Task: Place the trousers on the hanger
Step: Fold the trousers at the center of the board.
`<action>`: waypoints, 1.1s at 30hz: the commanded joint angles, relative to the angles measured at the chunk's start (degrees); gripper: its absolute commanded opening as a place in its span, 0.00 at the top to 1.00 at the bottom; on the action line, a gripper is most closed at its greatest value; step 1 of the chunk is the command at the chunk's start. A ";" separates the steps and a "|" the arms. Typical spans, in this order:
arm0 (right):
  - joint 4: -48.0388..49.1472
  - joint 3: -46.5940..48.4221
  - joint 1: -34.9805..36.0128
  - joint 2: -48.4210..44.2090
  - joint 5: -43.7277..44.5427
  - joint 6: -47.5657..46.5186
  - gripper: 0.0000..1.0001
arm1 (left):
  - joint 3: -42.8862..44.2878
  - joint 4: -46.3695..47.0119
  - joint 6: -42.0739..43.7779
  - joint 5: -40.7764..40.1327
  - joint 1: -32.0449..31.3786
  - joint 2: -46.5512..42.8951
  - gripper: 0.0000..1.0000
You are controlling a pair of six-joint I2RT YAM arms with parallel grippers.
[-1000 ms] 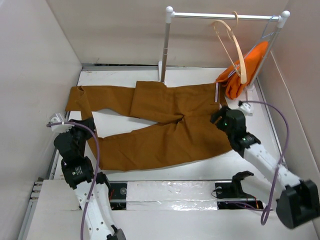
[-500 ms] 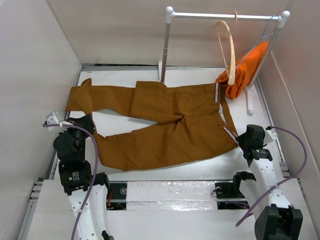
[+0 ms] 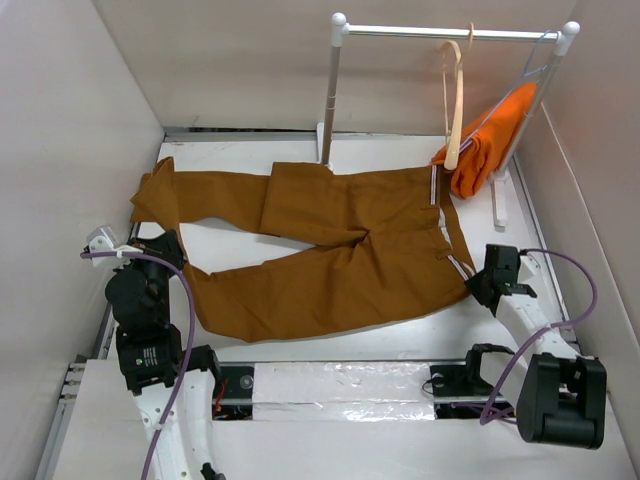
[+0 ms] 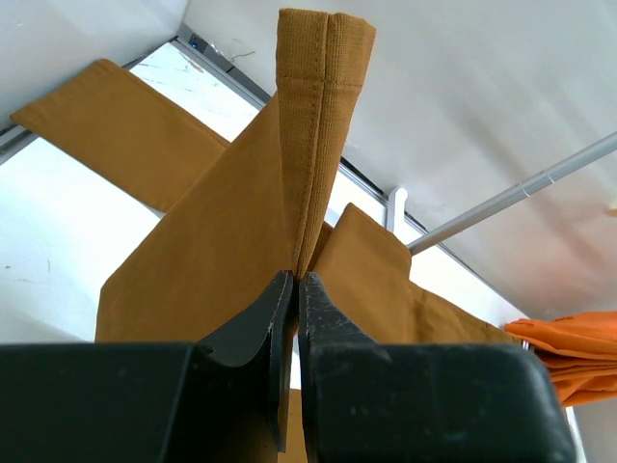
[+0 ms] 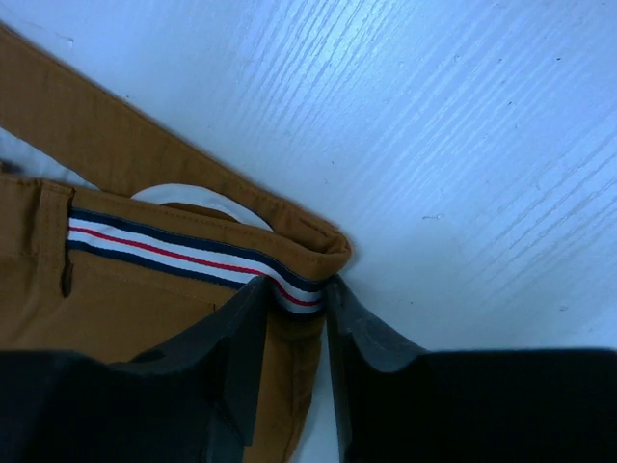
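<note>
Two pinches on show. The left gripper [image 4: 296, 281] has its fingers [image 4: 253, 323] pressed tight together on a folded leg hem of the trousers [image 3: 340, 240], lifting it upright at the near left. The right gripper [image 5: 294, 289], fingers narrowed to a slim gap, clamps the striped waistband corner at the near right. The trousers lie spread across the table [image 3: 420, 335]. The hanger [image 3: 453, 110] hangs bare on the rail [image 3: 450, 33], just beside the orange garment [image 3: 495, 130].
</note>
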 commanded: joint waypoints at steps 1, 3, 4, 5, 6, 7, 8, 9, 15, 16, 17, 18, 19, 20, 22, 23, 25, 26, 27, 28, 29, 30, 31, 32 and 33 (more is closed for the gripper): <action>3.23 0.32 -0.31 0.62 -0.23 0.62 0.74 | 1.03 2.05 0.81 -0.17 -0.24 -0.37 1.00; 1.14 1.46 -0.31 -3.32 1.71 1.50 0.90 | 0.94 2.05 0.81 -0.08 -0.24 -0.37 1.00; -0.18 2.07 -0.31 -5.51 4.50 1.85 0.93 | 0.76 2.05 0.72 0.27 -0.24 -0.37 1.00; -1.50 2.78 -0.92 -7.88 6.36 2.29 0.95 | 0.67 2.40 0.63 0.71 -0.24 -0.37 1.00; -4.39 4.35 -0.93 -12.78 7.94 2.12 0.98 | 0.41 2.57 0.37 1.06 -0.24 -0.28 1.00; -5.98 5.41 -2.32 -15.09 10.74 1.68 0.98 | -0.02 2.75 0.11 2.11 -0.24 -0.37 1.00; -7.48 6.55 -3.29 -17.03 11.90 0.37 1.00 | -0.38 3.27 -0.16 2.73 -0.24 -0.37 1.00; -10.71 9.26 -4.52 -19.57 12.78 -0.69 1.00 | -0.99 3.54 -0.59 3.17 -0.24 -0.37 1.00; -23.99 18.33 -13.93 -23.10 19.72 -6.23 1.00 | -1.96 4.07 -1.48 4.32 -1.39 -0.81 1.00; -25.14 19.12 -13.94 -24.24 20.78 -6.32 1.00 | -1.96 3.90 -1.48 3.88 -2.08 -0.89 1.00; -26.20 20.26 -14.54 -26.78 22.70 -6.32 1.00 | -1.88 3.81 -1.48 3.62 -2.09 -0.89 1.00; -28.47 20.97 -14.55 -28.28 23.51 -6.32 1.00 | -1.79 3.72 -1.48 3.35 -2.09 -1.07 1.00; -29.45 21.59 -14.55 -29.69 24.04 -6.32 1.00 | -1.79 3.72 -1.48 2.91 -2.61 -1.07 1.00; -30.25 22.72 -14.55 -32.23 25.43 -6.93 1.00 | -1.79 3.72 -1.56 2.82 -2.62 -1.07 1.00; -32.36 24.05 -14.55 -34.00 27.02 -7.90 1.00 | -1.79 3.72 -1.48 2.30 -2.62 -1.07 1.00; -33.06 25.79 -14.55 -34.36 28.59 -8.77 1.00 | -1.70 3.54 -1.39 1.95 -2.62 -1.07 1.00; -35.26 28.17 -14.55 -33.93 29.57 -9.83 1.00 | -1.35 3.37 -0.86 0.37 -2.62 -0.98 1.00; -35.44 29.23 -14.55 -33.75 30.27 -11.93 1.00 | -1.09 2.93 -0.77 -0.33 -2.62 -0.98 1.00; -35.70 31.07 -14.55 -33.31 30.02 -13.25 1.00 | -0.91 2.75 -0.43 -1.04 -2.62 -0.98 1.00; -35.70 31.08 -14.55 -33.22 28.45 -14.57 1.00 | -0.56 2.49 -0.42 -2.44 -2.62 -0.98 1.00; -35.27 31.69 -13.25 -33.22 24.08 -16.06 1.00 | -0.47 2.49 -0.42 -2.89 -2.62 -1.07 1.00; -34.13 31.61 -12.62 -33.48 21.08 -17.64 1.00 | -0.56 2.49 -0.51 -3.33 -2.62 -1.16 1.00; -33.95 31.26 -12.62 -34.09 19.05 -17.49 1.00 | -0.64 2.57 -0.95 -3.33 -2.62 -0.90 1.00; -32.90 30.39 -12.09 -34.27 15.38 -18.70 1.00 | -0.73 2.66 -1.21 -4.55 -2.62 -0.72 1.00; -28.37 28.99 -12.09 -34.27 13.43 -20.45 1.00 | -0.99 2.92 -1.47 -5.78 -2.62 -0.55 1.00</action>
